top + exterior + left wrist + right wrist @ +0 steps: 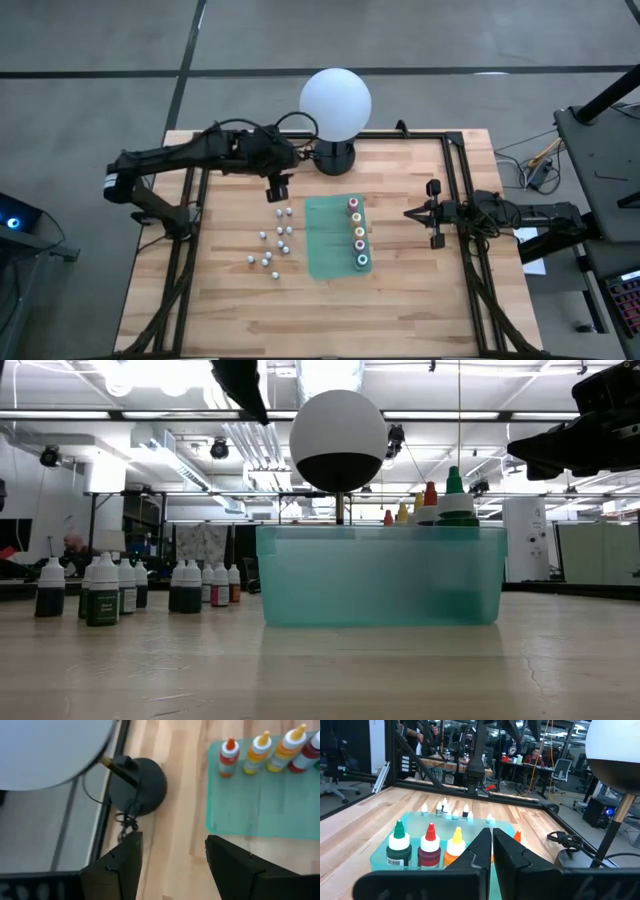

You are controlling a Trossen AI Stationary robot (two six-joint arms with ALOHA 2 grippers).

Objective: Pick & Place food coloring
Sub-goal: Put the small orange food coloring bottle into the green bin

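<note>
High view shows me the left gripper (279, 190) over the table (220, 300), close to the lamp (335, 105) base and above the top of the loose bottles (274, 240). In the left wrist view I see its fingers (117, 865) standing wide apart with nothing between them; below them is bare wood, the dark lamp base and one corner of the tray (260, 805).

The food coloring is in two groups. Five bottles with coloured tops (358, 233) stand in one row inside the green tray (325, 240), along its right edge. The smaller whitish bottles are scattered on the wood to the left of the tray, well apart from it. In the low view these small bottles (120, 585) stand upright on the left, and the tray (380, 575) is in the middle with the coloured tips (440, 495) rising over its rim.

The right gripper (434, 227) waits to the right of the tray, near the table's right rail. In the right wrist view its fingers (480, 852) are pressed together and hold nothing; they point toward the tray with the green, red and yellow bottles (427, 847).
</note>
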